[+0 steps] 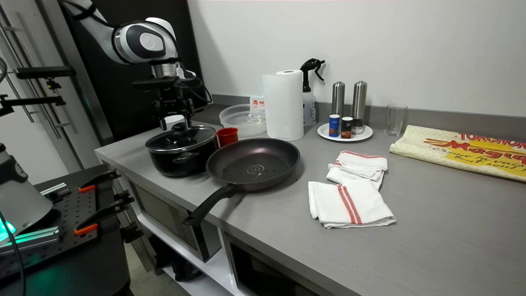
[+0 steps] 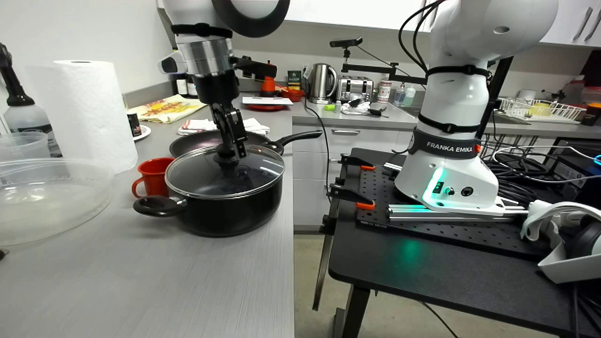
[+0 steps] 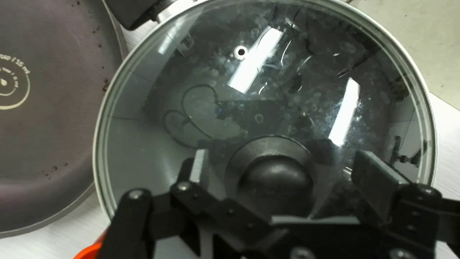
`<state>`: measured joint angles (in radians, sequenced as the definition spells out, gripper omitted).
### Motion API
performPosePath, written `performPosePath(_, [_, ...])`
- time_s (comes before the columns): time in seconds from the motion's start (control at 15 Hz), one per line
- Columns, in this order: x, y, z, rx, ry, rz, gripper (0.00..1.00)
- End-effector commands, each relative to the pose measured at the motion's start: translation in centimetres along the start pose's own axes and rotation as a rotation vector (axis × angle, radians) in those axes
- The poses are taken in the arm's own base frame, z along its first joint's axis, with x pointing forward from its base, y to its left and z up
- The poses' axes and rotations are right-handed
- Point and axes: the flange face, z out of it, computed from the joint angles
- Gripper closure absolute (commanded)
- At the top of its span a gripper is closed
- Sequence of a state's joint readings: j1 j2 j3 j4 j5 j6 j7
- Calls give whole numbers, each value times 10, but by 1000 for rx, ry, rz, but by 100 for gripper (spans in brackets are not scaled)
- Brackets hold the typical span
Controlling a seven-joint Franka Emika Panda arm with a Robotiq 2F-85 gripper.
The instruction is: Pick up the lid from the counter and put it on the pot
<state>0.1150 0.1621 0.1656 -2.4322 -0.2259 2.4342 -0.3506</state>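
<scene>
Flat on top of the black pot [image 2: 230,216], the see-through lid [image 2: 202,174], with its pale rim along the pot's edge in both exterior views. Over it, pointing down, the gripper [image 3: 287,173], with jaws spread wide; between the two pads [image 3: 375,181], in the wrist view, the dark knob [image 3: 276,180], with a gap on either side (tips touching the glass or not, impossible to tell). In the glass between knob and rim, a small metal-ringed hole [image 3: 241,52]. Pot near the front edge of the grey counter [image 2: 164,291]. Just beside it, the black frying pan [image 1: 254,160], with a long handle out over that same edge; just beside it too, a red mug [image 2: 157,173]. Also on the counter, in an exterior view, a paper towel roll [image 1: 284,107], a clear plastic tub [image 1: 231,122], folded white cloths [image 1: 370,205] and a white plate [image 1: 367,132] with shakers [image 1: 346,127].
</scene>
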Motion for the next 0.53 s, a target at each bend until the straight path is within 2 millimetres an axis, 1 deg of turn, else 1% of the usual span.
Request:
performPosePath(0.0, [-9, -5, -15, 1, 28, 1, 0])
performPosePath(0.47, [-35, -24, -64, -68, 112, 7, 0])
